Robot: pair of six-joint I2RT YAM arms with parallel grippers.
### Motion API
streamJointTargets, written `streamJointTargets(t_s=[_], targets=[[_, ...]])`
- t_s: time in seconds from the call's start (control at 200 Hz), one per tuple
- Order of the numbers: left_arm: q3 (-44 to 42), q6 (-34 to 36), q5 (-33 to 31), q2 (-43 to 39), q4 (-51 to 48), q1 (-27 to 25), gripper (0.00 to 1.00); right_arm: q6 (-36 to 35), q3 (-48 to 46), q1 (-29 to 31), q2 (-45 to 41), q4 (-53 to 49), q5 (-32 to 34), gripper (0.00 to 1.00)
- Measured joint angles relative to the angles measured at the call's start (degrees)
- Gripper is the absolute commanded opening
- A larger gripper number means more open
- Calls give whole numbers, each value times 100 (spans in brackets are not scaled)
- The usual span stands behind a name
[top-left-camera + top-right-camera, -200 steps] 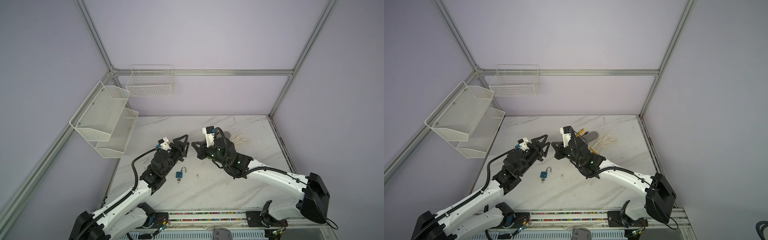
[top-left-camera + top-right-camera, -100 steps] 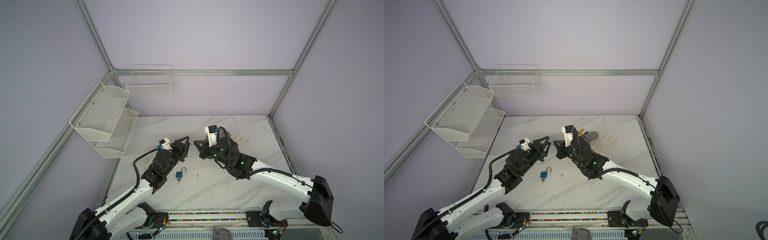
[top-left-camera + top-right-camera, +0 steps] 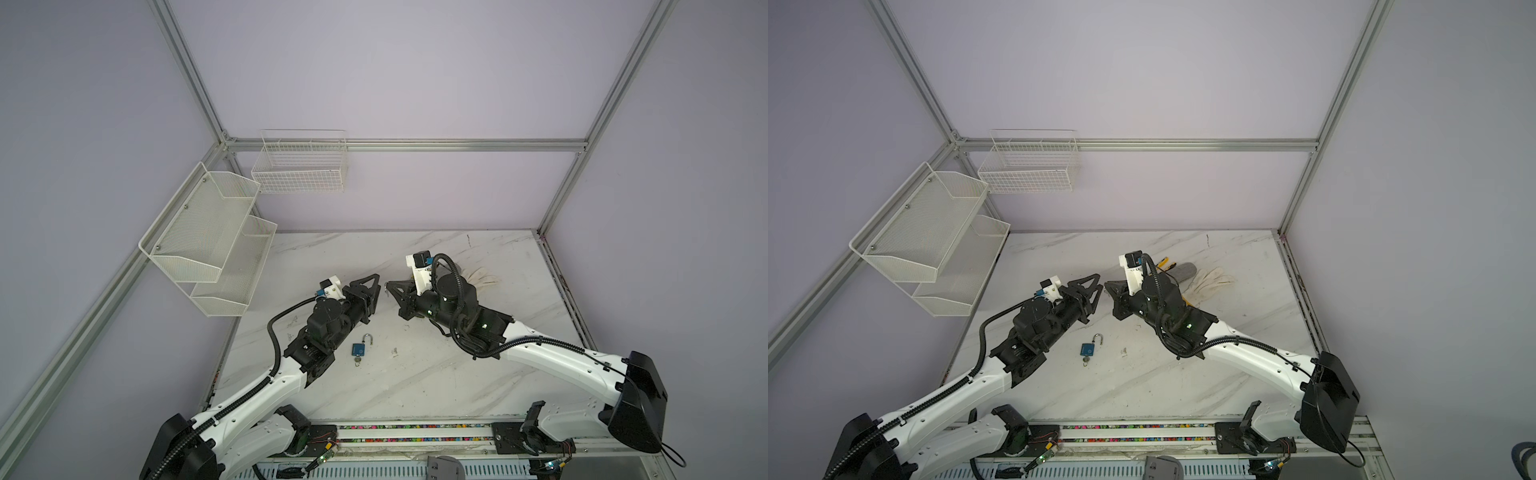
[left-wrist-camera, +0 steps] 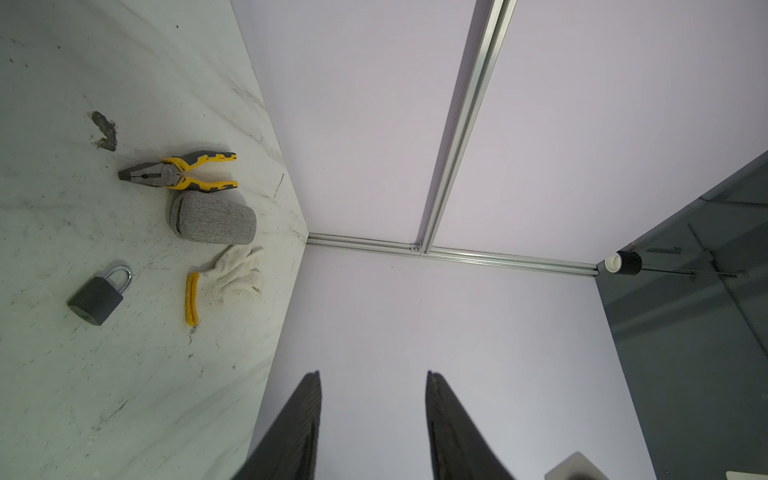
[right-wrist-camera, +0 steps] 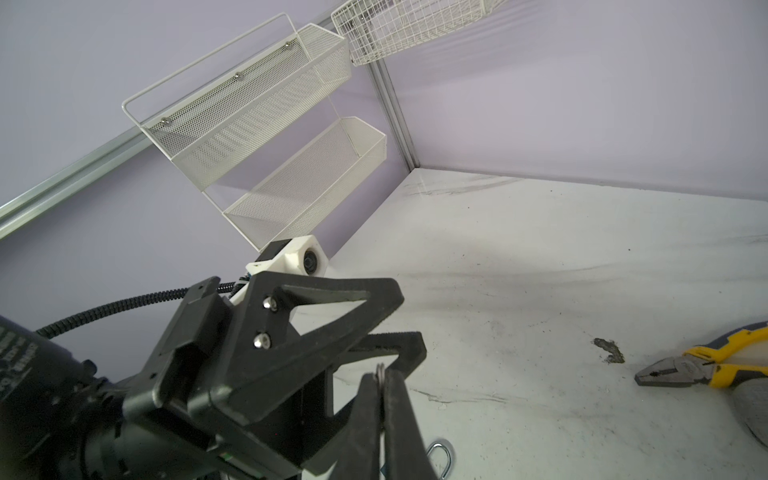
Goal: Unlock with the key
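Left end effector (image 3: pixel 376 291) hangs half open and empty. Right end effector (image 3: pixel 388 286) pinches a thin metal piece (image 5: pixel 380 370). Blue padlock (image 3: pixel 358 350) lies on the worktop (image 3: pixel 415 382) near both.

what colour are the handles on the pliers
Yellow and dark grey; the pliers show best in the left wrist view.

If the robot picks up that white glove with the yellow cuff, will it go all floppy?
Probably floppy: the glove is knit cloth lying flat and crumpled on the table. Being thin, it is likely light. Pushed, it would sooner bunch up than roll.
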Motion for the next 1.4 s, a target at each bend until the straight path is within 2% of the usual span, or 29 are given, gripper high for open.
streamJointTargets(t_s=[0.225, 0.445, 0.905, 1.14, 1.4], targets=[[0, -96, 59, 20, 28, 0, 61, 15, 28, 0, 83, 461, -203, 0], [0, -197, -9, -11, 42, 4, 63, 103, 37, 0, 404, 748, -302, 0], [0, -485, -50, -116, 129, -24, 68, 332, -133, 0, 450, 1307, -535, 0], [0, -588, -199, -203, 131, -28, 60, 378, -428, 0, 448, 1421, -529, 0], [0, -625, -260, -249, 162, -33, 42, 367, -476, 0, 323, 1421, -450, 0]])
